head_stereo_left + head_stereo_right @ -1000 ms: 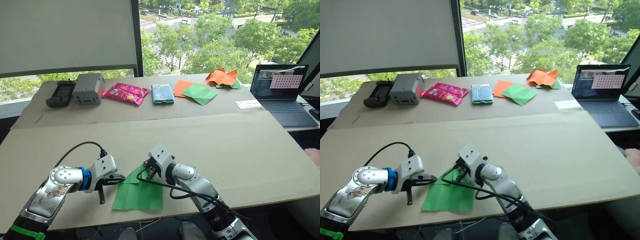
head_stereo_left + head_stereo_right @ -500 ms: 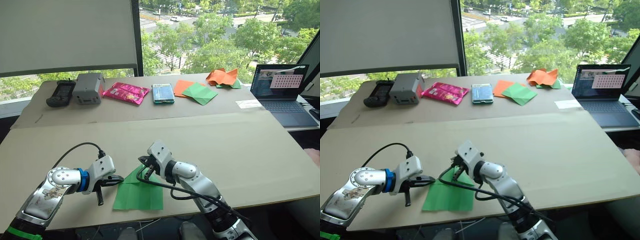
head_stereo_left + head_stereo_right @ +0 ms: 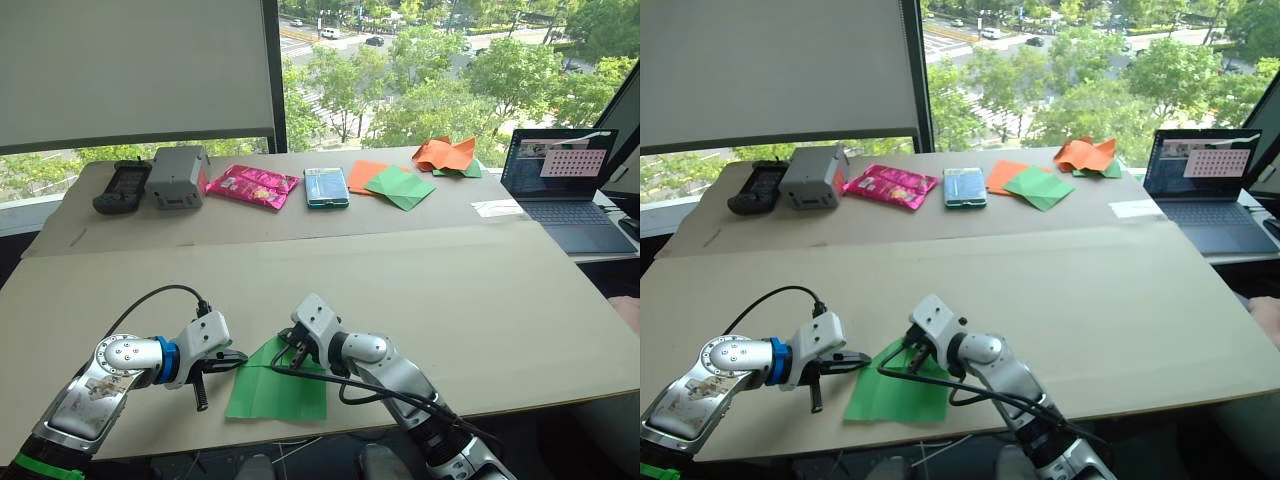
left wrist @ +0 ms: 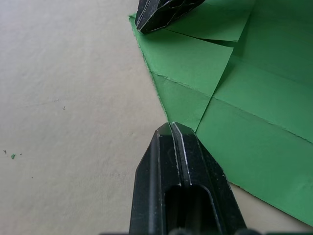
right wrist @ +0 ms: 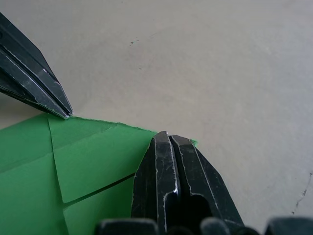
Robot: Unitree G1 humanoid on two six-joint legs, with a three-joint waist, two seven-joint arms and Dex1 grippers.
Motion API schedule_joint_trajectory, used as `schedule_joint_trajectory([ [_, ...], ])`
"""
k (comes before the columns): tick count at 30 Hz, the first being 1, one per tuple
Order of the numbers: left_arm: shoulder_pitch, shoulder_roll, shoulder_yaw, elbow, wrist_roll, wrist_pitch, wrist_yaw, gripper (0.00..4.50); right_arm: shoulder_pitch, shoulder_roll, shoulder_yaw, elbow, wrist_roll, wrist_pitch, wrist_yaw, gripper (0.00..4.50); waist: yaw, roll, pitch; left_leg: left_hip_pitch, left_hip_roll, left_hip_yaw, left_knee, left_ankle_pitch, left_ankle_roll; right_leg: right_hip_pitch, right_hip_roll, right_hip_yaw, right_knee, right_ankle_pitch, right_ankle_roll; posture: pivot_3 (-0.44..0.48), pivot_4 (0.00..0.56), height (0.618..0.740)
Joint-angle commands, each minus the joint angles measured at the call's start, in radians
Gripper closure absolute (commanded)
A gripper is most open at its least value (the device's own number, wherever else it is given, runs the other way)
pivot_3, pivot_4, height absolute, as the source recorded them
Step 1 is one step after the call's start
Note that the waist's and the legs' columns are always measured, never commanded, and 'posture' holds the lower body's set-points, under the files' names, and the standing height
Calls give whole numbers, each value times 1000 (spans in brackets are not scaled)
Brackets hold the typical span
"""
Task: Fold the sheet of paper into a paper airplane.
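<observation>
Sheet of paper [image 3: 277, 383] lying flat near the front edge of the counter [image 3: 480, 300], between both arms, with both far corners already folded over and several creases visible in the left wrist view. Left hand [image 4: 172, 128] pressed together, tip resting at the sheet's left edge beside one folded flap. Right hand [image 5: 168, 138] likewise pressed together, tip down where the folded corners meet at the far edge of the sheet; no paper seen between the fingers of either hand. Likely handling: very light, thin, flexible, prone to sliding on the smooth counter and to tearing or buckling under a sharp tip. Best held by pinning one point flat while working another. For lifting, best taken at a free edge or corner, not mid-sheet. Creases likely to guide new folds; firm strokes along the fold line recommended.
</observation>
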Motion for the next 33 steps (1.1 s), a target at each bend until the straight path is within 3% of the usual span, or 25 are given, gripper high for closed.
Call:
schedule_joint_trajectory([
  [1, 52, 26, -44, 16, 17, 41, -14, 4488, 1, -8, 15, 31, -24, 54, -13, 4500, -1, 0, 0, 0, 0, 0, 0, 0, 0, 0, 0, 0, 0, 0, 0, 0, 150, 718],
  [20, 147, 99, 42, -8, -2, 7, -23, 4488, -13, -6, 19, 30, -18, 58, -14, 4500, -2, 1, -1, 9, 0, 0, 0, -8, 0, 0, -1, 0, 0, 0, 0, 0, 150, 718],
  [25, 51, 98, 164, -33, -130, 73, -44, 4488, -26, -18, -8, -62, 10, 16, 11, 4500, -1, -4, 6, 8, 0, 0, 0, -9, 0, -2, 0, 0, 0, 0, 0, 0, 150, 718],
  [28, -17, 94, 196, -52, -205, 120, -68, 4488, -34, -31, -31, -126, 34, -1, 32, 4500, 10, -7, 10, -2, 0, 0, 0, -8, 0, -8, 0, 0, -1, 0, 0, 0, 150, 718],
  [33, -101, 32, 148, -70, -273, 144, -81, 4488, -40, -66, -61, -211, 48, 11, 53, 4500, 25, -8, 10, -8, 0, 0, 2, -7, 2, -13, 1, 0, 0, 0, 0, 0, 150, 718],
])
